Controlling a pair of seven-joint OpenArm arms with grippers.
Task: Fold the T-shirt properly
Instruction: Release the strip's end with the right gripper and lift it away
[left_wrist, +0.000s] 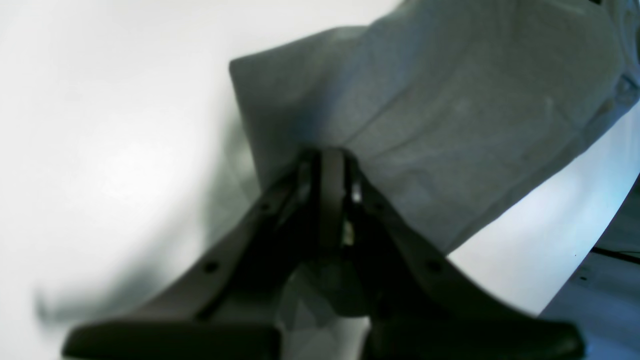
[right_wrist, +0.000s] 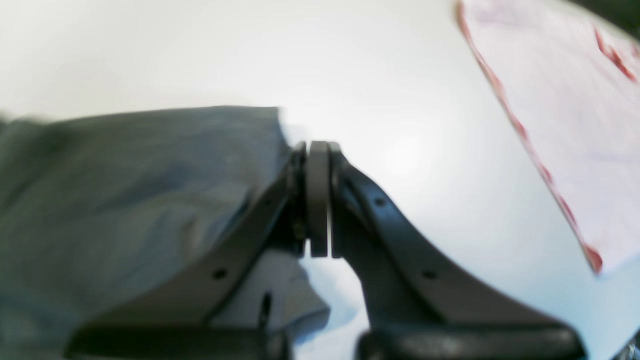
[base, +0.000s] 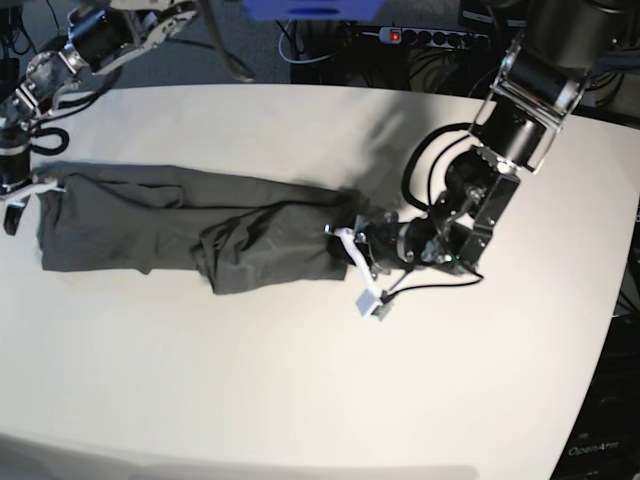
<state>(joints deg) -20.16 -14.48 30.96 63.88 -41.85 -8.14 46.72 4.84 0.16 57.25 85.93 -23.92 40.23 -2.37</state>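
The dark grey T-shirt (base: 180, 230) lies as a long strip across the white table (base: 300, 400), bunched toward its right end. My left gripper (base: 347, 240) sits at that right end. In the left wrist view it (left_wrist: 332, 160) is shut, and the T-shirt (left_wrist: 450, 100) creases toward its tips and lifts off the table there. My right gripper (base: 25, 190) is raised near the shirt's left edge. In the right wrist view it (right_wrist: 317, 147) is shut. The T-shirt (right_wrist: 125, 190) lies well below its fingers, and no cloth shows between the pads.
A pale sheet with red edging (right_wrist: 560, 110) lies to the right of the right gripper. A small white block (base: 367, 302) dangles below the left wrist. A power strip (base: 430, 35) and cables sit behind the table. The table's curved edge (base: 625, 260) runs along the right.
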